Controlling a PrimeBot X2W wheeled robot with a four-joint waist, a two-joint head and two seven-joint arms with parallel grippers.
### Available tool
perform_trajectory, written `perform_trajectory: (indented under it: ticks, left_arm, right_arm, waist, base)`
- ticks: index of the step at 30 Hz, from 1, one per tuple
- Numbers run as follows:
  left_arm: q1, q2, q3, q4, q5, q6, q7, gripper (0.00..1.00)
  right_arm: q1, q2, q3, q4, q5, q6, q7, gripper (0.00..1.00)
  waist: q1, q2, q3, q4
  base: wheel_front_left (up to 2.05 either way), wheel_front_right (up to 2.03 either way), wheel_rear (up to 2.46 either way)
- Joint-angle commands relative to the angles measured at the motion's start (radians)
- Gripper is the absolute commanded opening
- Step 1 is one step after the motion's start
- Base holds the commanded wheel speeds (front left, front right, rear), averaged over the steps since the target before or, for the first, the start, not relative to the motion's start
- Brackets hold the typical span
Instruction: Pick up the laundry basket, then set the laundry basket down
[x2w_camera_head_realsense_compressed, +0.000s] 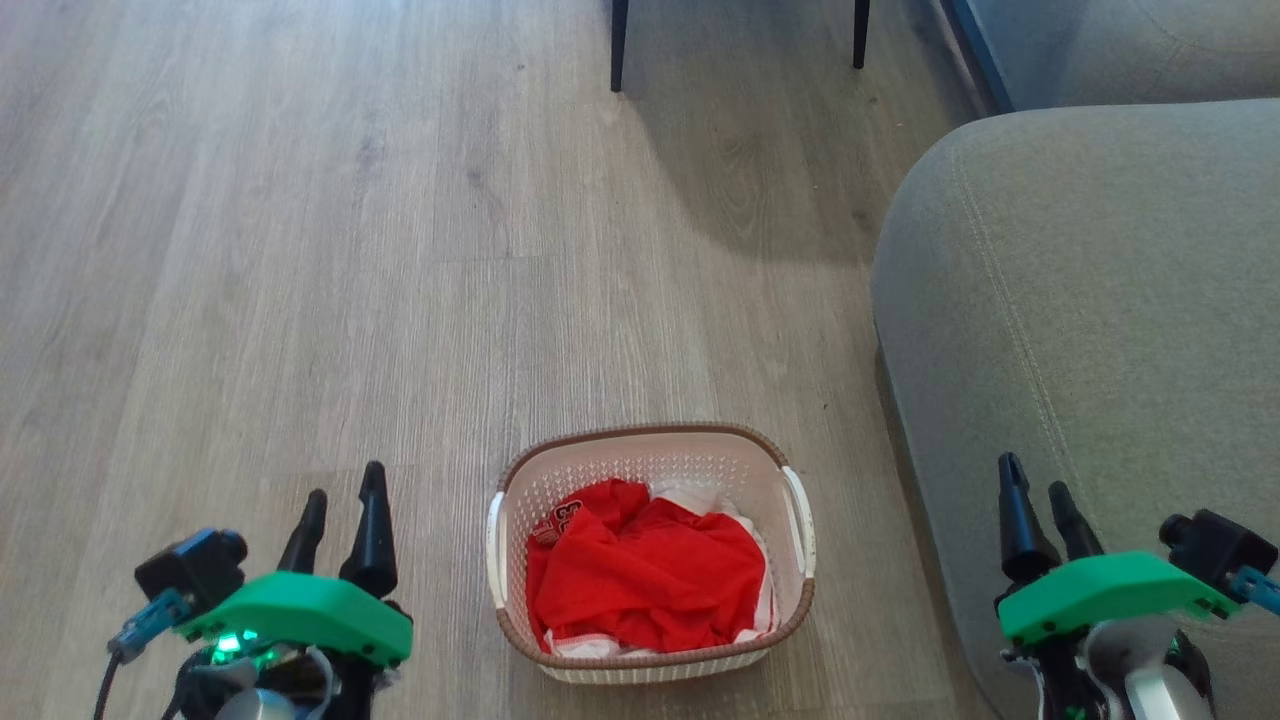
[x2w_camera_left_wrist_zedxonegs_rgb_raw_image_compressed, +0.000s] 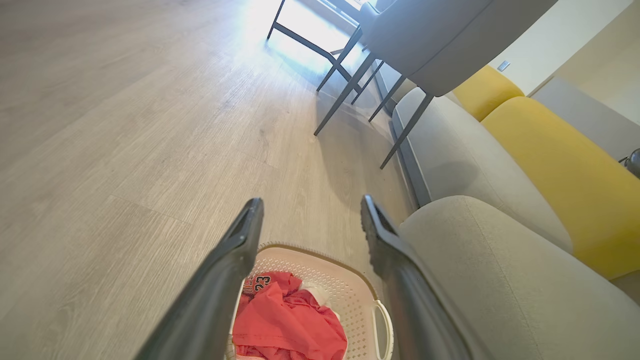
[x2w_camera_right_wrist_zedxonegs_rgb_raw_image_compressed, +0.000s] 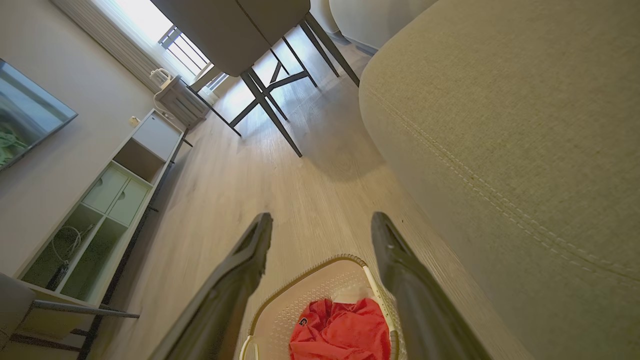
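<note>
Laundry basket: the laundry basket (x2w_camera_head_realsense_compressed: 650, 468) stood upright on the wooden floor (x2w_camera_head_realsense_compressed: 300, 250), low in the head view and between the two claws, touched by neither.
Basket build: cream perforated walls, a brown woven-look rim, and a white handle (x2w_camera_head_realsense_compressed: 800, 520) on each short side.
Basket contents: a crumpled red garment (x2w_camera_head_realsense_compressed: 650, 570) with some white cloth showing at its edges filled most of the inside; a number was printed on the red fabric, too small to read surely.
Left claw: the left claw (x2w_camera_head_realsense_compressed: 345, 482) hovered above the floor on the basket's left side, near it but apart; in its wrist view the two dark fingers (x2w_camera_left_wrist_zedxonegs_rgb_raw_image_compressed: 235, 250) were spread wide and released, with nothing between them.
Right claw: the right claw (x2w_camera_head_realsense_compressed: 1033, 475) hung on the basket's right side, in front of the sofa (x2w_camera_head_realsense_compressed: 1080, 300), also apart from the basket; its fingers (x2w_camera_right_wrist_zedxonegs_rgb_raw_image_compressed: 400, 260) stood parted and gripped nothing.
Sofa: grey-green upholstery with a stitched seam, standing just beside the basket's right side.
Beyond the basket: dark chair legs (x2w_camera_head_realsense_compressed: 618, 45) stood on the floor, well apart from the basket.
Left wrist view extras: yellow cushions (x2w_camera_left_wrist_zedxonegs_rgb_raw_image_compressed: 565, 165) lay on the sofa further along.
Right wrist view extras: a pale shelf unit (x2w_camera_right_wrist_zedxonegs_rgb_raw_image_compressed: 100, 200) stood against the wall.
</note>
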Motion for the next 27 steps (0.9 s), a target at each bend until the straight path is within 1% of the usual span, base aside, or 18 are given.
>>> perform_trajectory:
  ticks: [1, 16, 27]
  left_arm:
    - [-0.032, 0.021, 0.011, -0.039, 0.034, 0.006, -0.015, 1.0]
    - [-0.025, 0.031, -0.015, -0.054, 0.212, 0.041, -0.06, 1.0]
    - [-0.015, 0.034, -0.024, -0.065, 0.33, 0.054, -0.089, 1.0]
  right_arm:
    - [-0.039, -0.012, 0.016, -0.041, -0.033, 0.002, -0.015, 1.0]
    - [-0.039, -0.014, 0.043, -0.04, -0.216, 0.002, -0.059, 1.0]
    - [-0.04, -0.016, 0.059, -0.042, -0.337, 0.002, -0.088, 1.0]
  waist:
    - [0.0, -0.0001, 0.0, 0.0]
    - [0.0, -0.0001, 0.003, 0.0]
    - [0.0, -0.0001, 0.004, 0.003]
  base:
    - [0.0, 0.0, 0.0]
    - [0.0, 0.0, 0.0]
    - [0.0, 0.0, 0.0]
